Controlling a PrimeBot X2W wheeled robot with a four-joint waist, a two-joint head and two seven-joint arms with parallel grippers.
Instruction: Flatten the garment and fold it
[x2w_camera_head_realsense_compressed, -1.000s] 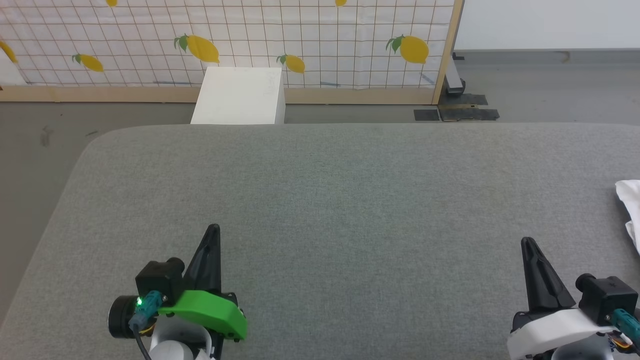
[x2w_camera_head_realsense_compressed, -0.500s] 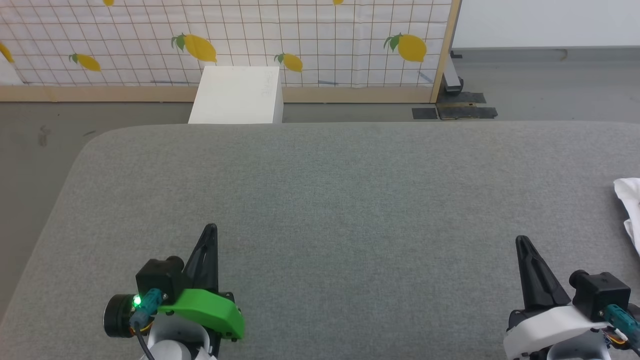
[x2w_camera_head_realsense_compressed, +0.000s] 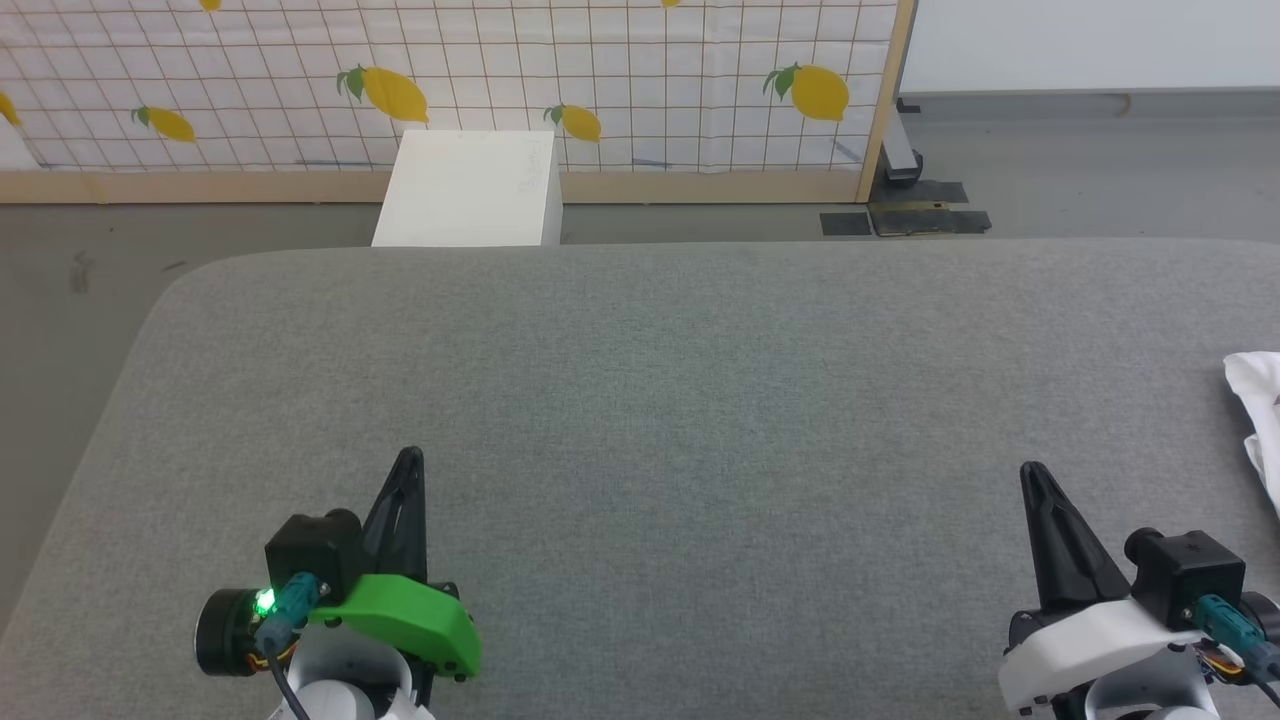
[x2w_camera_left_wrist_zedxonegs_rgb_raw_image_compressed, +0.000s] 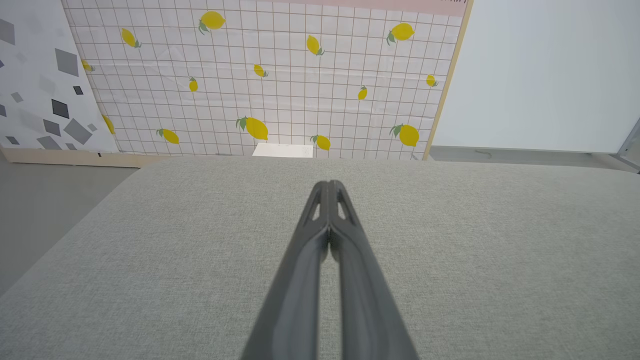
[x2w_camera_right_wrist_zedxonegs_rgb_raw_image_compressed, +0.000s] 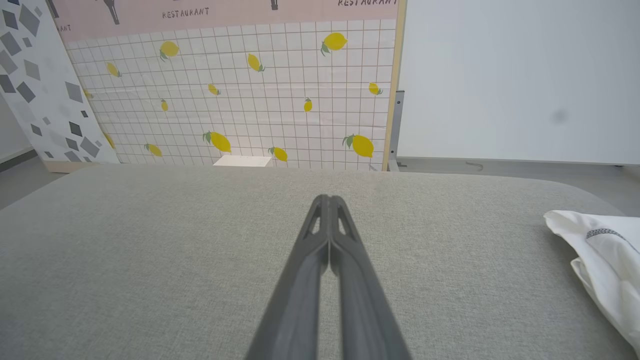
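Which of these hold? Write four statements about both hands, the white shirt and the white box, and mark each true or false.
1. The left hand is shut and holds nothing. True.
2. The right hand grips the white soft fabric shirt. False: this hand is shut and empty, and the shirt lies apart from it, to its right.
3. The shirt is spread flat in the middle of the grey upholstered surface. False: it lies bunched at the surface's right side, partly out of frame.
4. The rigid white box stands beyond the surface's far edge, in front of the lemon-patterned screen. True.
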